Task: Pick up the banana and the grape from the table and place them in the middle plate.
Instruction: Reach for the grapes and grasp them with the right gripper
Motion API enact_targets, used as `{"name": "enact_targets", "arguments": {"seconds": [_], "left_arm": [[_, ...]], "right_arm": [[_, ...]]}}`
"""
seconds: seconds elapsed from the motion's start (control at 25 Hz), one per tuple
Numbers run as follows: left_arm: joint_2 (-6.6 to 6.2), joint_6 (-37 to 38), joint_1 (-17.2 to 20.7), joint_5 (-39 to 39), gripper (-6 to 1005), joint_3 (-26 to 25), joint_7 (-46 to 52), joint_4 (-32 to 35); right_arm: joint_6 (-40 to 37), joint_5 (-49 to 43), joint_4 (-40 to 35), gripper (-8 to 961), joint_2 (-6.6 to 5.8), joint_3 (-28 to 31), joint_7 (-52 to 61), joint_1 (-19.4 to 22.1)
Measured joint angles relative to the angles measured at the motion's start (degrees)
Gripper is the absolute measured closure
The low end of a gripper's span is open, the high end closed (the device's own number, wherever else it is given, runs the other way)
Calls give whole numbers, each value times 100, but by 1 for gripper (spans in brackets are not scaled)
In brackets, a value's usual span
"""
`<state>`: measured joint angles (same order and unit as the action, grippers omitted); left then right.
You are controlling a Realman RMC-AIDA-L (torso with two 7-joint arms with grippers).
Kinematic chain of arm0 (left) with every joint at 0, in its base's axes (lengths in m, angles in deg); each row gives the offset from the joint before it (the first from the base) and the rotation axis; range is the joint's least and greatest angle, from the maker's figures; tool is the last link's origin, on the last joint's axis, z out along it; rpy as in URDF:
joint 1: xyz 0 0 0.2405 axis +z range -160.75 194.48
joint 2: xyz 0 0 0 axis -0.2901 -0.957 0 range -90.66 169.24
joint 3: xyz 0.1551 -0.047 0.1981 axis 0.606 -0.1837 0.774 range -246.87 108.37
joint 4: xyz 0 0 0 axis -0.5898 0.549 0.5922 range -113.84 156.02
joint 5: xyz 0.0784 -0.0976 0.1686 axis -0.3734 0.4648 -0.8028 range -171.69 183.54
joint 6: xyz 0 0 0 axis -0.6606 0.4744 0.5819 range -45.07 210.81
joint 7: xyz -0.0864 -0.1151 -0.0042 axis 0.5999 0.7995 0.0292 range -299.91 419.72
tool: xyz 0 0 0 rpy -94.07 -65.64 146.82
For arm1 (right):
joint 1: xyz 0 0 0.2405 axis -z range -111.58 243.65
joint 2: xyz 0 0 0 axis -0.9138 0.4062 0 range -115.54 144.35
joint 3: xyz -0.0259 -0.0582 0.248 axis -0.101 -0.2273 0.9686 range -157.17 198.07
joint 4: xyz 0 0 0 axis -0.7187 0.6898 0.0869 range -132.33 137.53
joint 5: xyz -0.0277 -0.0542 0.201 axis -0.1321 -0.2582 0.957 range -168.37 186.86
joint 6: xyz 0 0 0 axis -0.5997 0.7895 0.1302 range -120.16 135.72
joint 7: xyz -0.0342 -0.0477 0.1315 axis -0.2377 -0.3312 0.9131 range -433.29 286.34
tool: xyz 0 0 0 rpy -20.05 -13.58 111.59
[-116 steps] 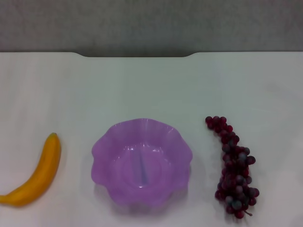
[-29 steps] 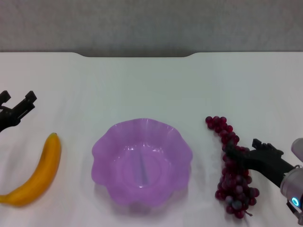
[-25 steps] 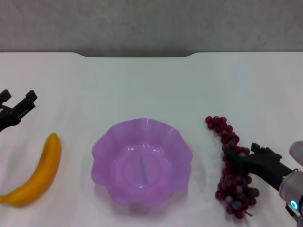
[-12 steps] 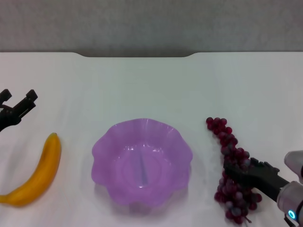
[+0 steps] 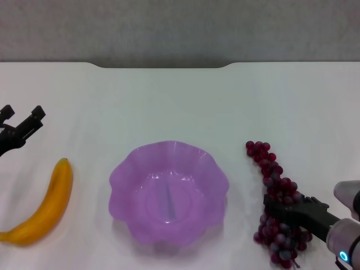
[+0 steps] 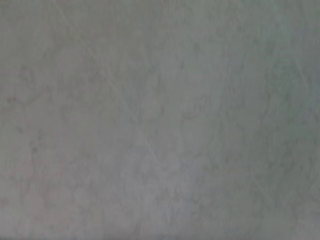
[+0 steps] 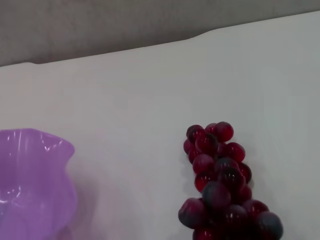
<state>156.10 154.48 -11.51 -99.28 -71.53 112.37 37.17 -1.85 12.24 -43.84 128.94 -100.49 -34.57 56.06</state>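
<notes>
The banana [image 5: 45, 205] lies on the white table [image 5: 180, 107] at the left, curved and yellow-orange. The purple scalloped middle plate [image 5: 169, 146] stands in the centre and holds nothing; its edge shows in the right wrist view [image 7: 30, 170]. The grape bunch [image 5: 269, 169] lies to its right and also shows in the right wrist view [image 7: 220, 185]. My right gripper [image 5: 287, 202] is open, low over the near half of the bunch, its black fingers straddling it. My left gripper [image 5: 21, 115] is open and empty at the far left, beyond the banana's tip.
The table's dark notched far edge [image 5: 163, 64] runs across the back, with a grey wall behind. The left wrist view shows only a blank pale surface.
My right gripper has come across and down to the grape bunch, and the bunch has shifted slightly with it. The left gripper has come across and down into view; the banana and plate have stayed put.
</notes>
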Motion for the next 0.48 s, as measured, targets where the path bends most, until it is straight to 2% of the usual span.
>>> {"name": "enact_targets", "arguments": {"seconds": [0.48], "left_arm": [[0, 11, 2, 0, 122, -12, 0, 0]], "right_arm": [[11, -1, 60, 79, -2, 16, 77, -23]]}}
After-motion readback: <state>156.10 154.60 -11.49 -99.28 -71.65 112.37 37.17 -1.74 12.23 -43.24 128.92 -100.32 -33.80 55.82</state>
